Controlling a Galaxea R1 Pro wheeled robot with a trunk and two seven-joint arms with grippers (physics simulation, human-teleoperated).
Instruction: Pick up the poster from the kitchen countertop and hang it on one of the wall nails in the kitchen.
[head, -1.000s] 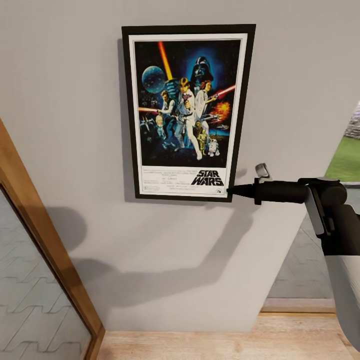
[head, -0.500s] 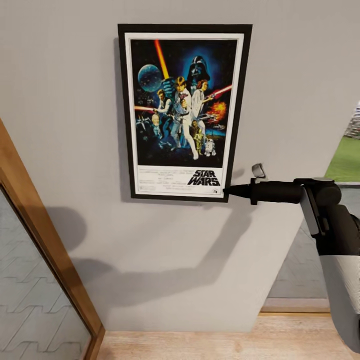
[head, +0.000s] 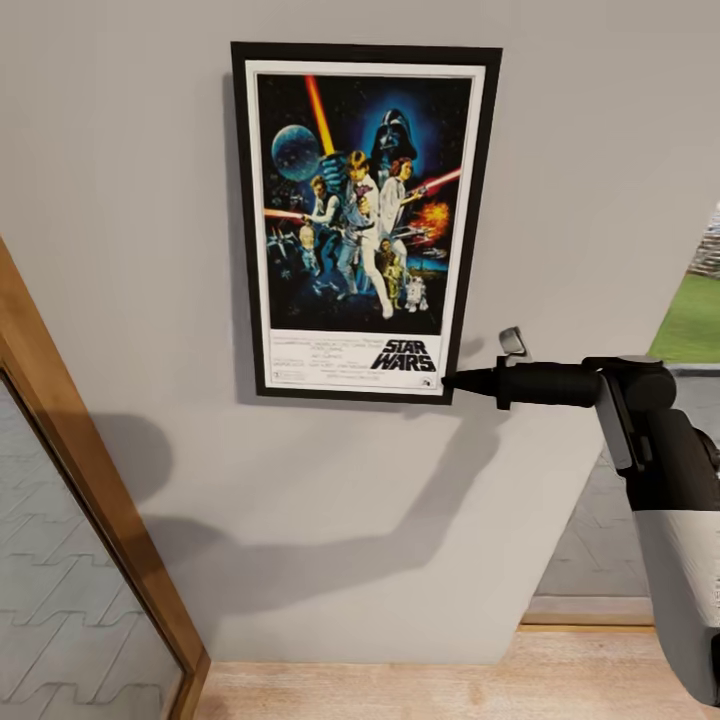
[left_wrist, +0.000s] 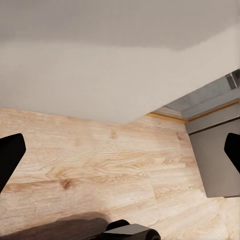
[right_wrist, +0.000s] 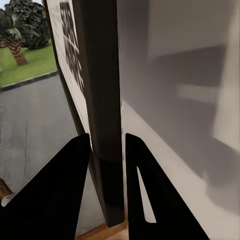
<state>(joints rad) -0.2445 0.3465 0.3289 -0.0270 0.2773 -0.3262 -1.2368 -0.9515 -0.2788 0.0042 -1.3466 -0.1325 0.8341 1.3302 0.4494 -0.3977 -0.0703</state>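
The Star Wars poster stands upright and flat against the grey wall, black frame and white border facing me. My right gripper reaches in from the right and is shut on the frame's lower right corner. In the right wrist view the two black fingers clamp the dark frame edge of the poster, close to the wall. My left gripper hangs open over the wooden floor, holding nothing. No wall nail can be made out, and the kitchen countertop is out of view.
A wooden door frame with a glass pane slants along the left. Light wood floor runs below the wall. Past the wall's right end is an opening onto grass. A grey cabinet stands near the left gripper.
The right gripper has carried the poster slightly left and up along the wall. The door frame and floor have stayed put.
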